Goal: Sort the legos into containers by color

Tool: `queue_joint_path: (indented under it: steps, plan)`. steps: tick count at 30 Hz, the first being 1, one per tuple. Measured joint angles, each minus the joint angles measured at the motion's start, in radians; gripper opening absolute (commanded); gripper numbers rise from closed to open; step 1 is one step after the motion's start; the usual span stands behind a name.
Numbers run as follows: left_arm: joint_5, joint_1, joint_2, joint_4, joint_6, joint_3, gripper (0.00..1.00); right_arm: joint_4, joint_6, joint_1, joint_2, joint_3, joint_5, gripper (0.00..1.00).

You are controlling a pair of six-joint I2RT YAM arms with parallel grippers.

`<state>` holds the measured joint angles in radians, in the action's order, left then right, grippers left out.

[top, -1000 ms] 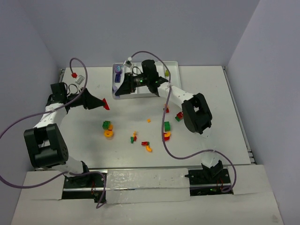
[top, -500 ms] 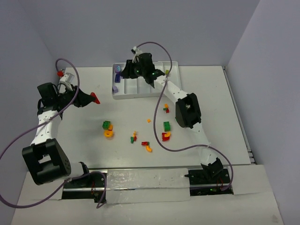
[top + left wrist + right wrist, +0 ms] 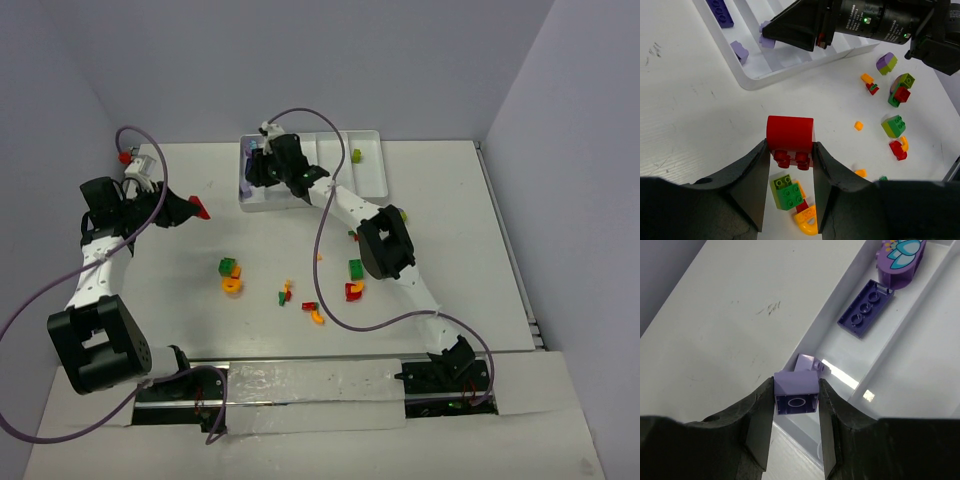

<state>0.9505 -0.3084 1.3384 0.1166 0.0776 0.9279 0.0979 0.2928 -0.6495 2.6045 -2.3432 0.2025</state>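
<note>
From above, my left gripper (image 3: 199, 209) is at 9 o'clock, and my right gripper (image 3: 253, 172) is over the white tray (image 3: 368, 178) at 12. In the left wrist view, it squeezes a red brick (image 3: 790, 134), bumps toward 6, long side running 9 to 3. In the right wrist view, it pinches a light purple brick (image 3: 796, 389) over the tray, hollow side toward 6.

White lettering on my right arm's black motors, and a flower print on a purple brick in the tray.

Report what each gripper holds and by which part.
The left gripper holds a red brick, clamped by its two opposite side faces. The right gripper holds a light purple brick the same way, by its two side faces.
</note>
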Motion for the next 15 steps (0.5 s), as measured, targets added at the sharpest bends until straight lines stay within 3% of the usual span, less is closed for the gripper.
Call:
queue_joint_path:
  steps: [7,12,15]
  plan:
    - [-0.039,0.012,0.0,-0.002,0.008,0.0,0.0,-0.022,-0.005,0.001,0.0,0.0,-0.026,0.97]
    - [-0.084,0.04,0.0,-0.01,0.012,0.003,0.0,-0.033,0.007,0.001,-0.001,0.0,0.007,1.0]
    - [-0.181,0.103,0.005,-0.008,0.019,0.028,0.0,-0.026,0.02,0.008,-0.026,0.024,0.028,1.0]
